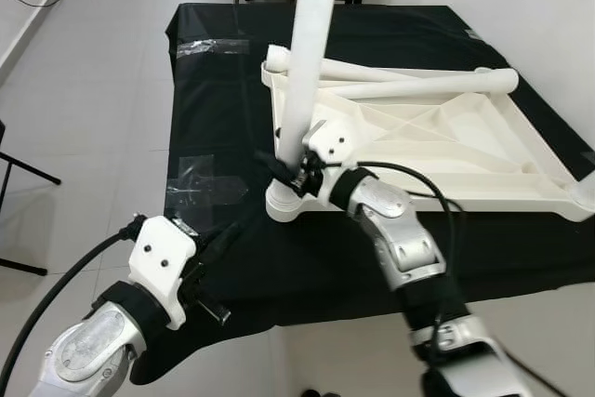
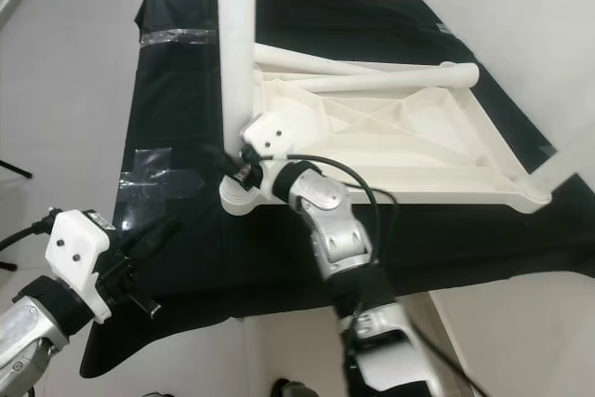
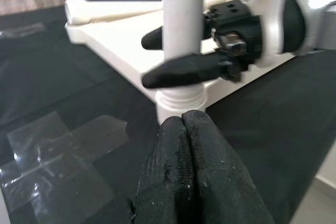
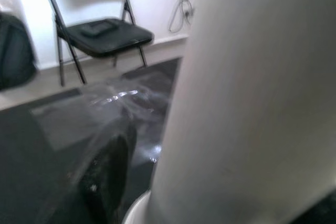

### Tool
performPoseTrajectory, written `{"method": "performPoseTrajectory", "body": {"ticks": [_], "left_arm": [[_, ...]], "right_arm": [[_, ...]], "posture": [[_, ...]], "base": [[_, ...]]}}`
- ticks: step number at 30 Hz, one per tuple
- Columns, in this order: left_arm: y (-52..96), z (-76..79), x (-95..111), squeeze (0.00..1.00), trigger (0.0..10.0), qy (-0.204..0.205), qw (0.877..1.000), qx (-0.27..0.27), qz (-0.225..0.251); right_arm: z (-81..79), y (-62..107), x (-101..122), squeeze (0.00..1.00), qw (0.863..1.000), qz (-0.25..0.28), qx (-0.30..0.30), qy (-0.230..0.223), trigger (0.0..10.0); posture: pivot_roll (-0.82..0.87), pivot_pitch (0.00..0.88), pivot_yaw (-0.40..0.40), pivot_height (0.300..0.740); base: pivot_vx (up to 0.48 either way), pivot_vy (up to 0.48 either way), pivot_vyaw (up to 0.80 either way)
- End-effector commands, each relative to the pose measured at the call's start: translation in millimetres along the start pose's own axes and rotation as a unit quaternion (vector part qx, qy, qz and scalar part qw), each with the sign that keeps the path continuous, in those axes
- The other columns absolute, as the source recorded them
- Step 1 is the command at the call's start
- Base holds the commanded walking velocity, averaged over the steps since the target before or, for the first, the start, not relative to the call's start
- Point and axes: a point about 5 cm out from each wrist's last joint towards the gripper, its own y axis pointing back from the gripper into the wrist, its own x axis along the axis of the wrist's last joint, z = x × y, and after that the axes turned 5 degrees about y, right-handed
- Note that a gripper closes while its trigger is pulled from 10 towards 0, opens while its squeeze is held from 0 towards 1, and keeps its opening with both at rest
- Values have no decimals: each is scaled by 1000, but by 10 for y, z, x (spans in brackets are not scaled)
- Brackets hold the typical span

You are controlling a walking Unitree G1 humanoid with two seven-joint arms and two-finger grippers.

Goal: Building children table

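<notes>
Fingers around upright table leg

Even, bright indoor light. Glare on the clear tape. Right wrist view: white leg blurred, out of focus.

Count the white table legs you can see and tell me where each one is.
4. Two upright legs stand in the near corner sockets of the upturned tabletop, the left one gripped by the right gripper. Two loose legs lie crossed along its far edge. Others may be hidden.
</notes>
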Motion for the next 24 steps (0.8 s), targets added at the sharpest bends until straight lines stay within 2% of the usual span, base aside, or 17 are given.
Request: {"method": "performPoseTrajectory", "body": {"ticks": [1,4,5,6,7,9,17,18,19,20,21,24], "left_arm": [[4,-1,-24,0,10000,2,1000,-3,-7],[4,-1,-24,0,10000,2,1000,-3,-7],[0,8,-27,0,10000,4,1000,-4,-6],[0,8,-27,0,10000,4,1000,-4,-6],[-1,15,-28,0,10000,4,1000,-5,-7],[10,18,-27,0,10000,3,1000,-3,-8],[17,19,-26,0,10000,1,1000,-2,-9],[17,22,-26,0,10000,1,1000,-2,-9],[17,25,-26,0,10000,1,1000,-2,-9],[17,25,-26,0,10000,1,1000,-2,-9],[16,27,-25,0,10000,1,1000,-2,-8],[16,34,-22,0,10000,1,1000,-3,-8]], "right_arm": [[-60,-23,112,1000,998,33,54,2,10000],[-60,-23,112,1000,998,33,54,2,10000],[-32,-35,225,973,992,64,106,4,10000],[-32,-35,225,973,992,64,106,4,10000],[10,-52,274,0,983,77,168,9,10000],[100,-92,319,0,966,73,247,14,10000],[191,-175,389,0,958,61,280,20,10000],[205,-188,404,0,956,60,285,19,6353],[211,-193,410,0,955,59,289,18,1490],[211,-193,410,0,955,59,289,18,1490],[220,-194,411,0,955,58,290,17,0],[242,-186,393,0,954,54,293,15,0]], "posture": [[121,225,-127,740],[121,225,-127,740],[129,226,-131,740],[129,226,-131,740],[148,227,-134,740],[158,227,-135,740],[165,224,-137,740],[168,223,-136,740],[168,223,-136,740],[168,223,-136,740],[170,222,-136,740],[169,222,-137,740]], "base": [[0,0,0],[0,0,0],[0,0,0],[0,0,0],[0,0,0],[0,0,0],[0,0,0],[0,0,0],[0,0,0],[0,0,0],[0,0,0],[0,0,0]]}}
